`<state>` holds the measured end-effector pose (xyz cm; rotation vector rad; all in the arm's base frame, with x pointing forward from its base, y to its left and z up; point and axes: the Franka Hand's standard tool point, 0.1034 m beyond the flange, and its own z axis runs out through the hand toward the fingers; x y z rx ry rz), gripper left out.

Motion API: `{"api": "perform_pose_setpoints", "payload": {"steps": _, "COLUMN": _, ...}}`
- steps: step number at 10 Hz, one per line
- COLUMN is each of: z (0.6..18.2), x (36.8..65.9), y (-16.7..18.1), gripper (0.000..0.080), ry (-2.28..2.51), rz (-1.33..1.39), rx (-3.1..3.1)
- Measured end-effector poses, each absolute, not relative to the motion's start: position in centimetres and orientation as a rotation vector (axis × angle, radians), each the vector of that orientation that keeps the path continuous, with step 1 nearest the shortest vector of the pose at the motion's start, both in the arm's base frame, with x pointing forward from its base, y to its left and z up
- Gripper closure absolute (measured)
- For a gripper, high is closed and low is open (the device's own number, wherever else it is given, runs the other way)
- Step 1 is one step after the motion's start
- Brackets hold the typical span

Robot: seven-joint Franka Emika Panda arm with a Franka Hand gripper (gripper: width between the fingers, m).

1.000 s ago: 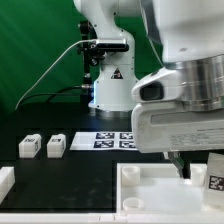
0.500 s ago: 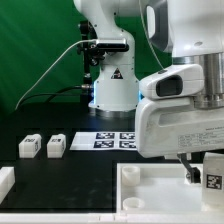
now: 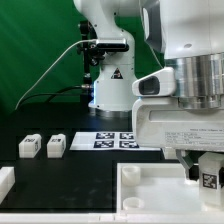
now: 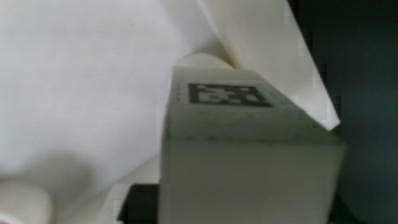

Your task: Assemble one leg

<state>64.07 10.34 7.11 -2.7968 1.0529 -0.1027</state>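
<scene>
White leg (image 3: 211, 180) in pincer (image 3: 204, 172) at panel (image 3: 150, 181); loose legs (image 3: 55, 146) beside marker board (image 3: 105, 141).

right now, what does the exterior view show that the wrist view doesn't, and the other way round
Only the exterior view: two loose legs on the black table, the marker board, the arm's base, and the gripper itself.

Both views: a tag on the held leg, close enough to make out its pattern.

Both: that leg, and the large white panel it stands on.
</scene>
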Motion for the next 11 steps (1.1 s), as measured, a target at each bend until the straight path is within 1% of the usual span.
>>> {"api": "perform_pose_setpoints", "payload": {"steps": 2, "z": 6.80, "x": 63.60, "y": 9.37, "gripper": 0.0501, "ry": 1.626, "rz": -0.081, "rx": -2.438}}
{"api": "perform_pose_setpoints", "payload": {"steps": 4, "z": 6.80, "x": 63.60, "y": 9.37, "gripper": 0.0499, "ry": 1.626, "rz": -0.081, "rx": -2.438}}
{"api": "perform_pose_setpoints", "payload": {"steps": 5, "z": 6.80, "x": 63.60, "y": 9.37, "gripper": 0.0449, "ry": 1.626, "rz": -0.081, "rx": -2.438}}
{"api": "perform_pose_setpoints", "payload": {"steps": 6, "z": 6.80, "x": 63.60, "y": 9.37, "gripper": 0.0449, "ry": 1.626, "rz": -0.081, "rx": -2.438}}
{"api": "perform_pose_setpoints", "payload": {"steps": 7, "z": 6.80, "x": 63.60, "y": 9.37, "gripper": 0.0251, "ry": 1.626, "rz": -0.081, "rx": -2.438}}
{"api": "perform_pose_setpoints", "payload": {"steps": 8, "z": 6.80, "x": 63.60, "y": 9.37, "gripper": 0.0173, "ry": 1.626, "rz": -0.081, "rx": -2.438}}
{"api": "perform_pose_setpoints", "payload": {"steps": 11, "z": 6.80, "x": 63.60, "y": 9.37, "gripper": 0.0151, "ry": 1.626, "rz": -0.081, "rx": -2.438}}
